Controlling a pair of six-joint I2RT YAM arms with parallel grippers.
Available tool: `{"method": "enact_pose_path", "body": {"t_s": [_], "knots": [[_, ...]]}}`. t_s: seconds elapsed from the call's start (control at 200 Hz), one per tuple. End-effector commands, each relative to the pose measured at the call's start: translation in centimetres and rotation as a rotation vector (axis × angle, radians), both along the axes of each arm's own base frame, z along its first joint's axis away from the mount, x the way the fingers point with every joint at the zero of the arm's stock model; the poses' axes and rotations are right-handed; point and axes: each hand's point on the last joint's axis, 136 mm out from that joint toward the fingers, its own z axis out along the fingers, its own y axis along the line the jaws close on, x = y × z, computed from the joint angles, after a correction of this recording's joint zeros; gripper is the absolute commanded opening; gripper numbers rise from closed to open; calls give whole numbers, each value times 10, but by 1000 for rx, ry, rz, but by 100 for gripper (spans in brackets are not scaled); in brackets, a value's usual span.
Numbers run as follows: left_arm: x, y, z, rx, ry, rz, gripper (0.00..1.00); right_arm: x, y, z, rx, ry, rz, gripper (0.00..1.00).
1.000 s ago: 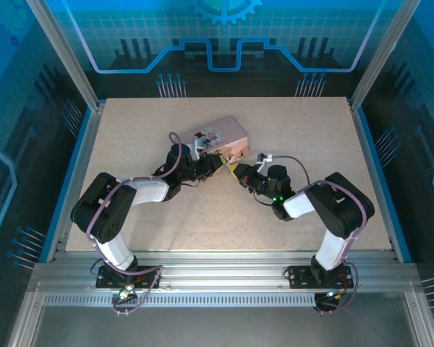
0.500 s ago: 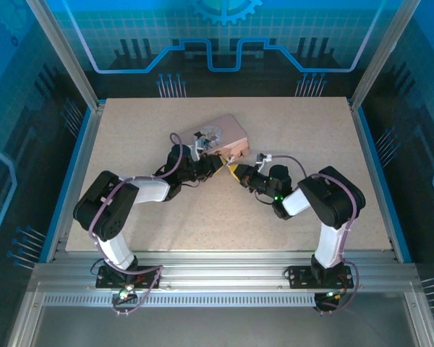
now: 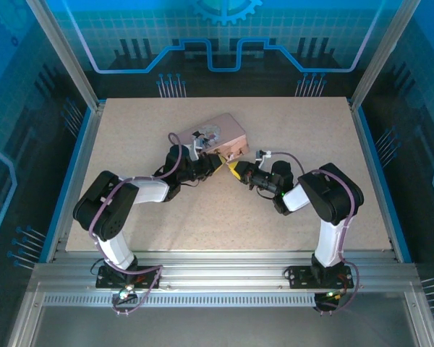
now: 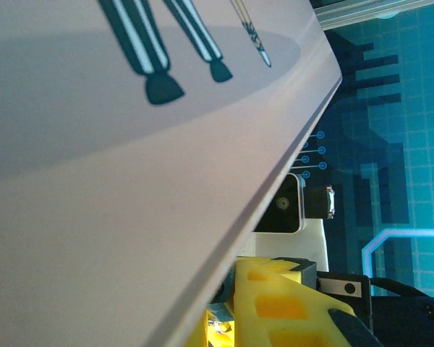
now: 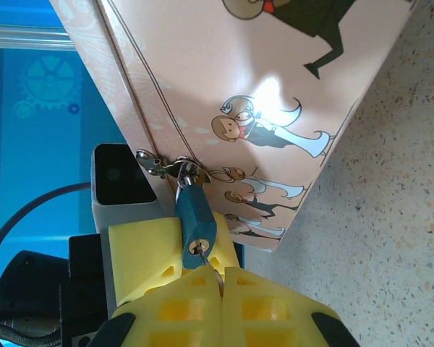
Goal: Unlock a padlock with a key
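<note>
Halfway: right gripper (image 5: 211,278) pinches thin silvery key (image 5: 208,262) inside small teal padlock (image 5: 195,213), lower centre. Left gripper (image 3: 217,162) seemingly clamps it; turning remains.

Bright, even overhead light; white glare sat on the pink box (image 5: 271,94); the padlock (image 5: 196,217) was sharp.

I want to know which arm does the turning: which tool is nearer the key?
Right. The right tool is shut on the key, which sits in the padlock keyhole; the left tool grips the padlock body, just beyond.
</note>
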Motion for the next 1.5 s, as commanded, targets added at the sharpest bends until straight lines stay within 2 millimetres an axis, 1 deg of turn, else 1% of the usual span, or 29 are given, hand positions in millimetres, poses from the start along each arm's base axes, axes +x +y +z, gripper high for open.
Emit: {"method": "enact_pose_path", "body": {"t_s": [0.0, 0.085, 0.2, 0.375, 0.58, 0.66, 0.76, 0.916, 1.031, 1.166, 1.306, 1.406, 1.496], "knots": [[-60, -44, 20, -100, -10, -314, 11, -3, 19, 29, 8, -134, 76, 0], [-60, -43, 19, -100, -6, -312, 11, -9, 23, 27, -43, -162, 97, 0], [-61, -43, 19, -104, -6, -312, 10, -11, 23, 27, -119, -204, 86, 0], [-60, -43, 20, -109, -9, -311, 10, -17, 21, 31, -158, -257, 72, 0], [-59, -40, 19, -114, -10, -301, 10, -15, 18, 37, -57, -216, 57, 0], [-58, -37, 18, -113, -9, -289, 10, -18, 15, 32, -92, -216, 57, 0], [-57, -33, 17, -107, -12, -275, 10, -27, 10, 22, -163, -218, 48, 0], [-55, -28, 16, -106, -12, -264, 8, -39, -4, 16, -212, -232, 8, 0], [-55, -29, 16, -110, -12, -264, 8, -45, -8, 14, -245, -249, -4, 0], [-54, -29, 18, -123, -15, -266, 8, -47, -5, 18, -266, -282, -15, 0], [-56, -29, 18, -131, -16, -267, 8, -45, 0, 23, -280, -302, -71, 0], [-57, -30, 19, -142, -17, -272, 8, -47, 5, 29, -268, -317, -141, 0], [-58, -31, 20, -151, -23, -279, 8, -46, 12, 38, -209, -294, -179, 0]]}}
